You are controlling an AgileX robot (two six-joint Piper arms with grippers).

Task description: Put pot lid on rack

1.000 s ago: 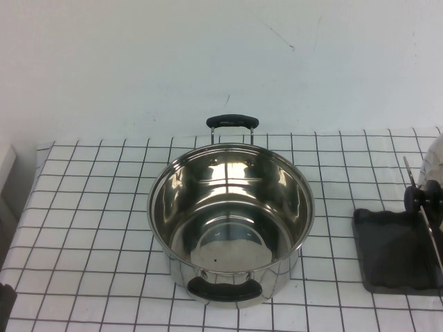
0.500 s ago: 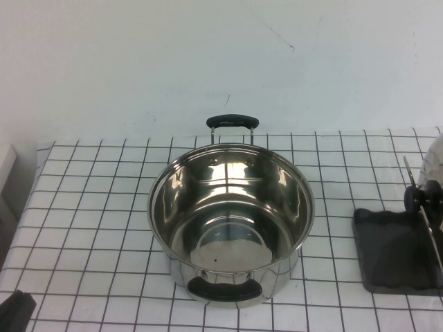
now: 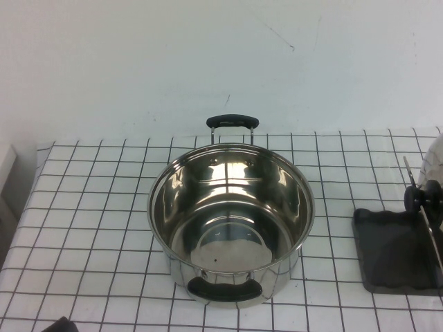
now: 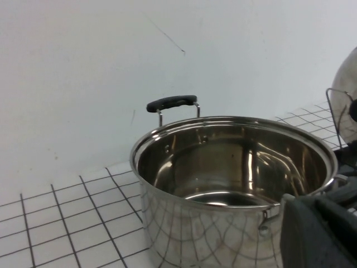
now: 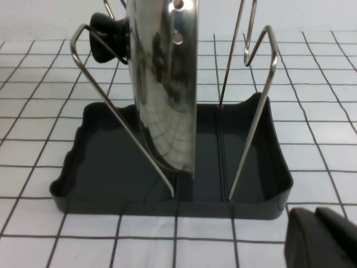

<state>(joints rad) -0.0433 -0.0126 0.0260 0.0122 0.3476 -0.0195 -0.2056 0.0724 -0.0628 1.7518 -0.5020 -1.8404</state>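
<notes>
The pot lid [image 5: 164, 84] stands on edge in the rack [image 5: 89, 190], held between its wire bars, black knob [image 5: 106, 36] to one side. In the high view the lid [image 3: 430, 207] and the rack [image 3: 387, 256] are at the table's right edge. My right gripper [image 5: 318, 218] is shut and empty, just in front of the rack, apart from it. My left gripper [image 4: 312, 204] is shut and empty, close to the steel pot [image 4: 234, 184]. Only a dark tip of the left gripper [image 3: 59, 324] shows in the high view, at the bottom left.
The deep steel pot [image 3: 232, 221] with two black handles stands open in the middle of the checked cloth [image 3: 90, 207]. A white wall runs behind the table. The lid and rack wire [image 4: 337, 111] show at the left wrist view's far edge.
The left gripper's dark tip has slid right along the bottom edge of the high view and sunk lower. The pot, lid and rack have not moved.
</notes>
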